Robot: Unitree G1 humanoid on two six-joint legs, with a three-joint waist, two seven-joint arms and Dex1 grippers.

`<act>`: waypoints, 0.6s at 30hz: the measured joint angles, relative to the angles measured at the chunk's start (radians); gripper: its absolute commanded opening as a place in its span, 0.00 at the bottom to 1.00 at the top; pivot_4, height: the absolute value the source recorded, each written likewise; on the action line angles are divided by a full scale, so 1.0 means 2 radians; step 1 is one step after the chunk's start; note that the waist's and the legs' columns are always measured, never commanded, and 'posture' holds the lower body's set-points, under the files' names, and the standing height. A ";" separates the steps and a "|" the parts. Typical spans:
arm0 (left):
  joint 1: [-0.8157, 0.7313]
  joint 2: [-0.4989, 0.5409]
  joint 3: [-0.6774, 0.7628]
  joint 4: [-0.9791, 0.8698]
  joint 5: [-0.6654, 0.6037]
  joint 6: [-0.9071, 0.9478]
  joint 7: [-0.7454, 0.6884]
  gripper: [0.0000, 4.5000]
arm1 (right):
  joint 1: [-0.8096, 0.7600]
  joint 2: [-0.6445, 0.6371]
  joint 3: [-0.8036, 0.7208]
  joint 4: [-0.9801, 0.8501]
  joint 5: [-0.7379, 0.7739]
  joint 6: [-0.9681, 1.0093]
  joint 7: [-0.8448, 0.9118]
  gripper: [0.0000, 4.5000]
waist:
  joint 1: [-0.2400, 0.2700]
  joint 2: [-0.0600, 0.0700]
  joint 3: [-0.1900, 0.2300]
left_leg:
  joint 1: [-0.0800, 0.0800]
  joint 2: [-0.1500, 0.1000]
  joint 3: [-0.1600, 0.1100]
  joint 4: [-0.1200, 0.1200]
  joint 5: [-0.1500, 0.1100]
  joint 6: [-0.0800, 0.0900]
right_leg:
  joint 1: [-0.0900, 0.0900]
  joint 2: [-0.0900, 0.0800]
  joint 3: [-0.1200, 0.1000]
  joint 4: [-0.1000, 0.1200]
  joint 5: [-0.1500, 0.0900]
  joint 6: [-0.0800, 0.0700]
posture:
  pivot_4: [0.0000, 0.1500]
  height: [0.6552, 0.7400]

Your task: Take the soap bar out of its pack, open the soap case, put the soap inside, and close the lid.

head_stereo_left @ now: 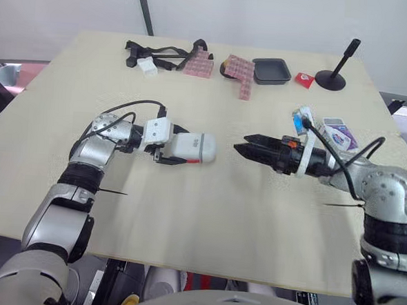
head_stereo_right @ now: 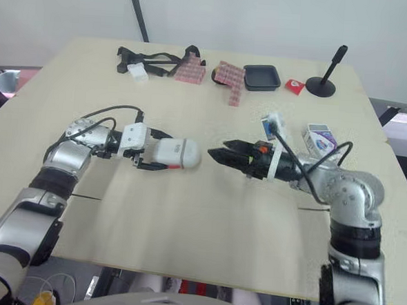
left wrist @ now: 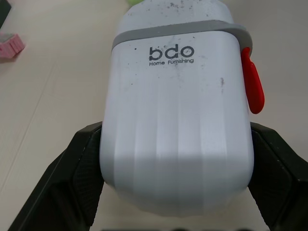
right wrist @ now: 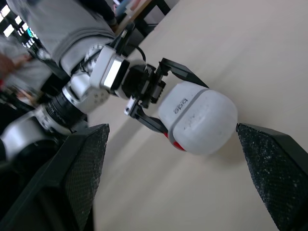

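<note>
A white soap case [head_stereo_left: 193, 147] with a grey seam band and a red latch lies on its side near the table's middle, lid closed. My left gripper [head_stereo_left: 182, 148] is shut on it, with a black finger [left wrist: 77, 168] pressed against each flank of the case [left wrist: 178, 120]. My right gripper [head_stereo_left: 240, 144] is open and points at the case's rounded end from a short gap to its right, touching nothing. A white and purple soap pack [head_stereo_left: 339, 133] lies behind my right wrist. The blue and white thing next to it is my right wrist camera.
Along the far edge of the table [head_stereo_left: 206, 215] lie black straps [head_stereo_left: 154, 53], two pink blocks [head_stereo_left: 198, 64] [head_stereo_left: 241, 73], a black tray [head_stereo_left: 271, 70], a small red packet [head_stereo_left: 304, 78] and a black stand [head_stereo_left: 331, 77]. Bare tabletop spreads in front of both grippers.
</note>
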 measured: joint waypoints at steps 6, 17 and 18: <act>0.041 0.005 0.000 -0.092 -0.027 0.040 0.004 0.77 | -0.007 0.075 -0.002 0.082 0.077 0.040 -0.162 1.00 | 0.003 0.000 0.000 | 0.000 0.000 0.000 0.000 0.000 0.000 | -0.001 0.000 -0.001 0.000 0.000 0.000 | 1.00 1.00; 0.059 0.018 0.000 -0.130 -0.037 0.061 0.011 0.77 | -0.015 0.093 0.004 0.126 0.155 0.019 -0.267 1.00 | -0.004 0.000 0.000 | -0.001 0.000 0.000 -0.001 0.001 -0.001 | -0.002 -0.002 -0.001 0.000 0.000 0.000 | 1.00 1.00; 0.059 0.018 0.000 -0.130 -0.037 0.061 0.012 0.77 | -0.015 0.093 0.007 0.127 0.161 0.016 -0.270 1.00 | -0.003 0.000 0.000 | -0.001 0.000 0.000 -0.001 0.001 -0.001 | -0.002 -0.002 -0.001 0.000 0.000 0.000 | 1.00 1.00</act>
